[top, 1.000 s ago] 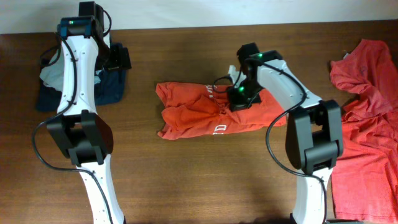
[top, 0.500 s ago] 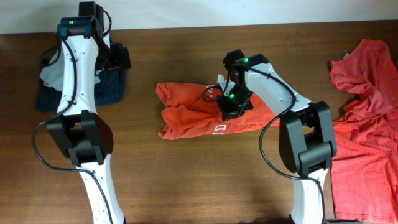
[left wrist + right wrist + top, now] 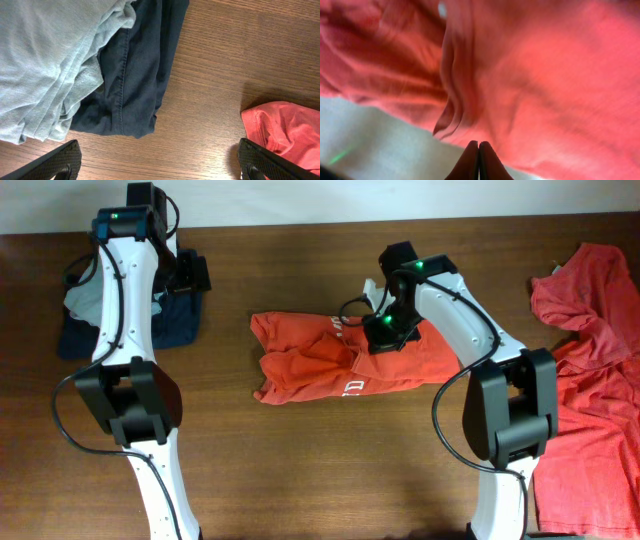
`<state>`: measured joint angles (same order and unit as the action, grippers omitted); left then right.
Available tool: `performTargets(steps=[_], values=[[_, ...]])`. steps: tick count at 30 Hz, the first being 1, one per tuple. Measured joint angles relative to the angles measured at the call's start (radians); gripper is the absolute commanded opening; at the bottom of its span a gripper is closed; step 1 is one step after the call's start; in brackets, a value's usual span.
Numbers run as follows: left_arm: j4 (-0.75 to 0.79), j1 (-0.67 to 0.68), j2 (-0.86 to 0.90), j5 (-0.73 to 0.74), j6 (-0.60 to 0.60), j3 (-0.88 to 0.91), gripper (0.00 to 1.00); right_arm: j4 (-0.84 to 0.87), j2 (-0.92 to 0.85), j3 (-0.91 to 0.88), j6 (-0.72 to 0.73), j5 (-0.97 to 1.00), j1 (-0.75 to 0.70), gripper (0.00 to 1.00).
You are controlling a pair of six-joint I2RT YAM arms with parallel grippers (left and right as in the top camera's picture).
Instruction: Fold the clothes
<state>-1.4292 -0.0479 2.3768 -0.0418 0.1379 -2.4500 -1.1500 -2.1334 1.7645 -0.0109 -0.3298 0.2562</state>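
Note:
An orange-red T-shirt [image 3: 310,365] with white lettering lies partly folded at the table's middle. My right gripper [image 3: 385,338] is low over its upper right part. In the right wrist view its fingers [image 3: 479,160] are pressed together, with nothing seen between them, and the shirt's red cloth [image 3: 545,75] fills most of the frame, with pale bare table at the lower left. My left gripper [image 3: 190,275] is at the far left by a pile of dark clothes. In the left wrist view its fingers [image 3: 160,165] are wide open and empty over bare wood, with the shirt's corner [image 3: 285,130] at the right.
A heap of coral-red shirts [image 3: 590,380] lies along the table's right edge. A navy garment [image 3: 135,75] and a light grey-blue garment [image 3: 45,60] are piled at the far left, also seen from overhead [image 3: 85,325]. The brown wooden table [image 3: 300,470] is bare in front.
My right gripper swept left across the shirt, then came back to the right and a little up. The shirt's middle folds shifted slightly. The left arm has not moved.

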Motion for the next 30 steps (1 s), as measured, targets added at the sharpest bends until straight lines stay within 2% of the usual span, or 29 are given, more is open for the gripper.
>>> performTargets(steps=[9,14,23,30], values=[[0.000,0.000,0.000,0.000,0.000,0.000,0.99,0.041,0.000,-0.006,-0.001,0.014,-0.007,0.08],[0.000,0.000,0.000,0.000,0.000,0.000,0.99,0.058,-0.001,-0.079,0.000,0.006,-0.007,0.08],[0.000,0.000,0.000,0.000,0.000,0.000,0.99,0.171,-0.003,-0.241,0.000,-0.134,0.006,0.08],[0.000,0.000,0.000,0.000,0.000,0.000,0.99,0.209,-0.005,-0.276,-0.001,-0.191,0.023,0.08]])
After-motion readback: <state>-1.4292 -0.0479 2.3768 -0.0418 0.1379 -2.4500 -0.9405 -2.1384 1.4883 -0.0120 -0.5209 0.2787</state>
